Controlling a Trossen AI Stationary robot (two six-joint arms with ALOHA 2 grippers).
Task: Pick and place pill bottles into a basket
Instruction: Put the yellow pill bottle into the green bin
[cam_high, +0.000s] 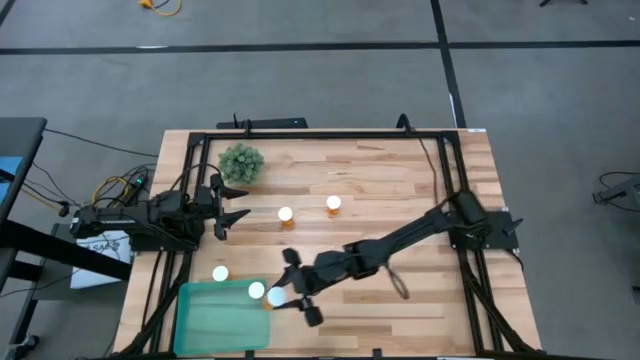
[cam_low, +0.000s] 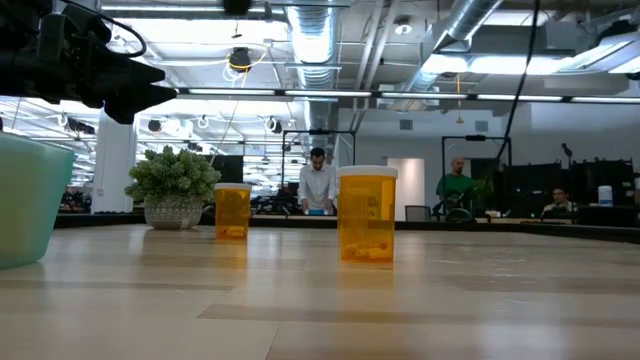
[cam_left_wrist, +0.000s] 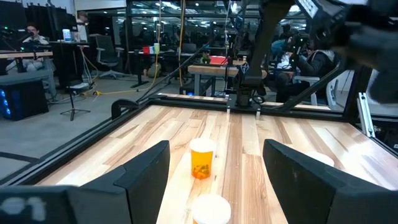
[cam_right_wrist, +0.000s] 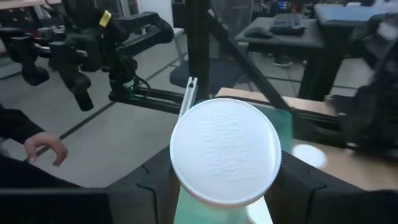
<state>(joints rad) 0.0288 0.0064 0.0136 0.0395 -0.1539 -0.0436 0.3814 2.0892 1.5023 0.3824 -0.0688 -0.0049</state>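
Note:
My right gripper (cam_high: 284, 294) reaches in from the table's right and is shut on a pill bottle (cam_high: 276, 296). The bottle hangs over the right rim of the teal basket (cam_high: 215, 320) at the near left. One white-capped bottle (cam_high: 256, 290) shows at the basket's far right corner. Another (cam_high: 220, 273) stands just beyond its far rim. Two more bottles (cam_high: 285, 214) (cam_high: 333, 203) stand upright mid-table. My left gripper (cam_high: 234, 205) waits open at the left edge, pointing level toward these two (cam_left_wrist: 202, 158). My right gripper pinches the bottle between its two fingers (cam_right_wrist: 155, 186), somewhere below the white cap (cam_right_wrist: 225, 152). The cap fills the wrist view and hides where they touch. The fingers come nearly level from the table's right. The bottle is lifted clear with its cap up.
A small bushy green plant (cam_high: 242, 163) stands at the far left, behind the left gripper. A black frame (cam_high: 300, 133) runs along the table's far, left and right sides. Bare wood lies at the centre right. People show in the room beyond.

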